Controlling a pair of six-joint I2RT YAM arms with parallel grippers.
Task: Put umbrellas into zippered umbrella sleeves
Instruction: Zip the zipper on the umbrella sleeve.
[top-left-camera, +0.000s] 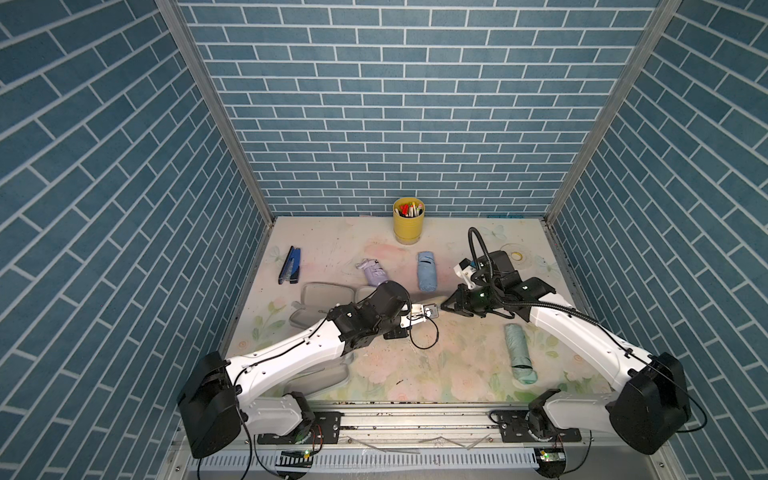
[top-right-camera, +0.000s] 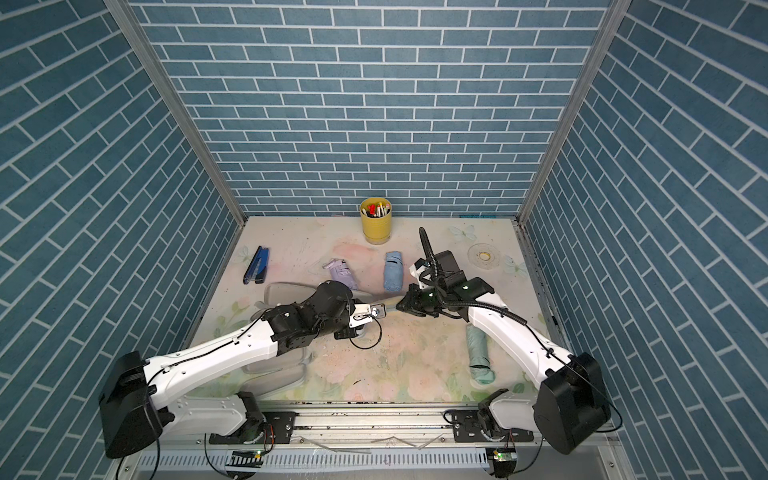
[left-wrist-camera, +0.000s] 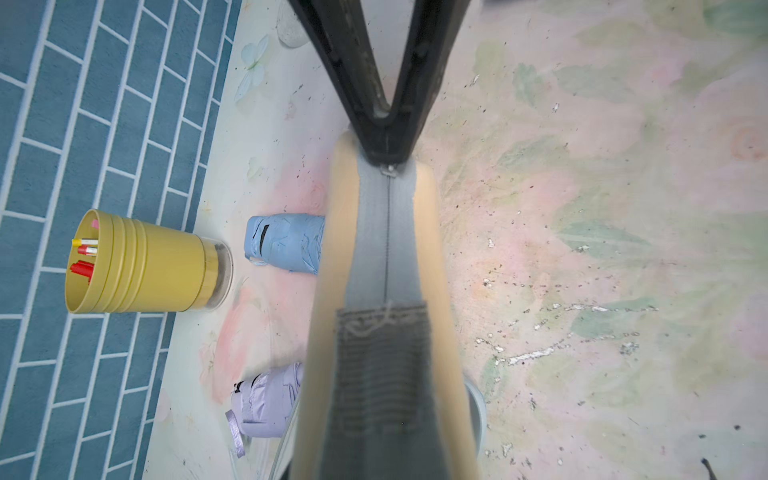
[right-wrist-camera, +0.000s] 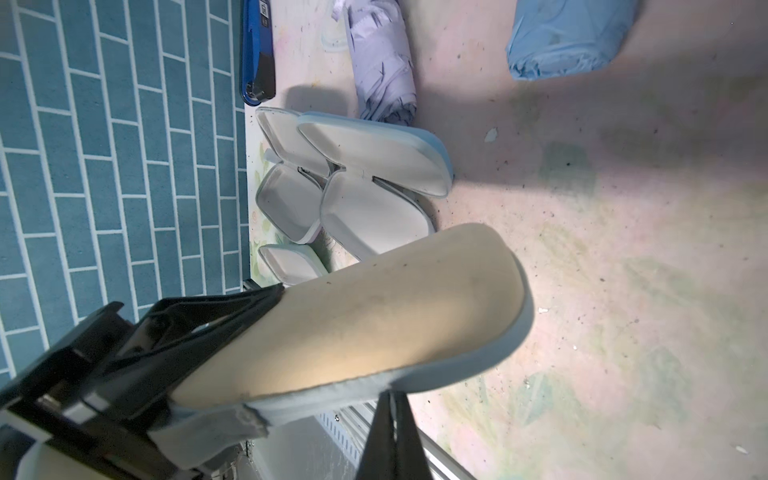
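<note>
Left wrist: right pincer (left-wrist-camera: 387, 154) pinches tan sleeve (left-wrist-camera: 433, 249) zipper (left-wrist-camera: 387, 232) | top views: hidden

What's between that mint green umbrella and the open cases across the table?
The left arm, holding the tan case, stretches low over the straight path from the mint green umbrella to the open cases.

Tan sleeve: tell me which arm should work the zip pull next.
Right. The right gripper is shut on the zip pull of the tan sleeve; the left gripper clamps one end and should just steady it.
</note>
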